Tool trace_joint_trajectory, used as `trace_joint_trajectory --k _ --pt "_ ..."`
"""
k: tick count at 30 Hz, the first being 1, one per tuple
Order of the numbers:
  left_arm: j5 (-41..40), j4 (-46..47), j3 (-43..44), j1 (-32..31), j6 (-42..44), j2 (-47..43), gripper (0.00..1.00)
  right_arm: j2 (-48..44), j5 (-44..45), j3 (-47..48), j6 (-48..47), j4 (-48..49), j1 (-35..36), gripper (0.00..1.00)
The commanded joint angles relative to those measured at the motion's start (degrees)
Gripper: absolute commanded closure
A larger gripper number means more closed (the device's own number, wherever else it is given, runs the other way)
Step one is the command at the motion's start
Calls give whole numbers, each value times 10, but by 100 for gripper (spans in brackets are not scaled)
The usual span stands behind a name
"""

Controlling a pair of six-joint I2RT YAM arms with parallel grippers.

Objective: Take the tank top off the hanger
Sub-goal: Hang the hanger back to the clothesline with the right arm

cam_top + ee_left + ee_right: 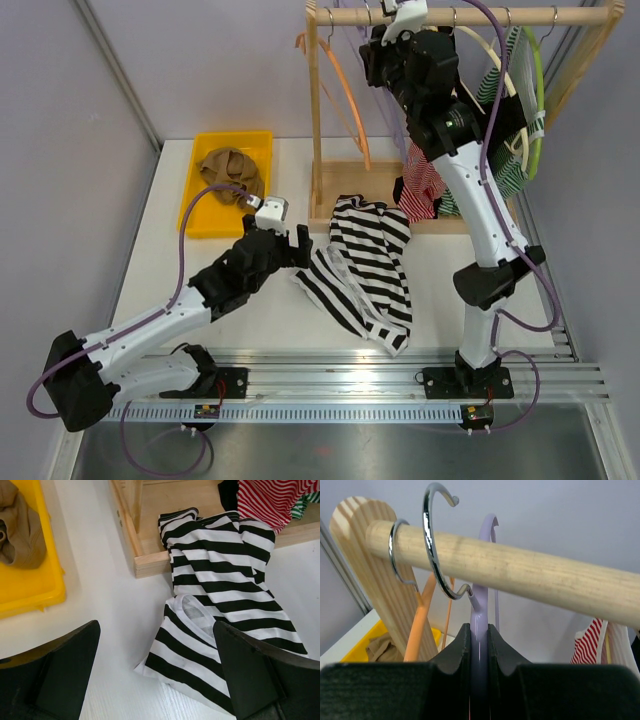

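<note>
The tank top was already off the hanger. It lay crumpled near the middle of the table, its upper end draped over the edge of the rack base toward 12 o'clock and its lower end trailing toward 6. By my reckoning the removal itself was done. What remained was to settle the bare hanger on the rail and let it go.

My right arm stood tall at about 1 o'clock from the shirt, reaching up to the rail. My right gripper was pinched narrow on the lavender neck of the hanger, just below its chrome hook. The hook crossed the rail, but I could not tell whether it sat on it.

My left arm stretched low across the table from 7 o'clock. My left gripper was spread wide and empty at the shirt's 9 o'clock edge, above the fabric without touching it.
</note>
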Motion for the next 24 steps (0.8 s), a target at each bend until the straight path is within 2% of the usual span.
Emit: trace_joint_trajectory --k 1,4,13,24 --pt "-9 13 -12 7 -6 -20 1 40 -27 86 6 -2 -12 100" --pt "-11 10 -17 12 -6 -25 1 64 -33 113 13 -2 -17 100" --pt "-7 14 -37 20 -13 -40 1 77 -65 83 49 18 -17 100" --pt "3 17 -47 25 -17 -42 1 23 -71 -30 73 53 -16 100"
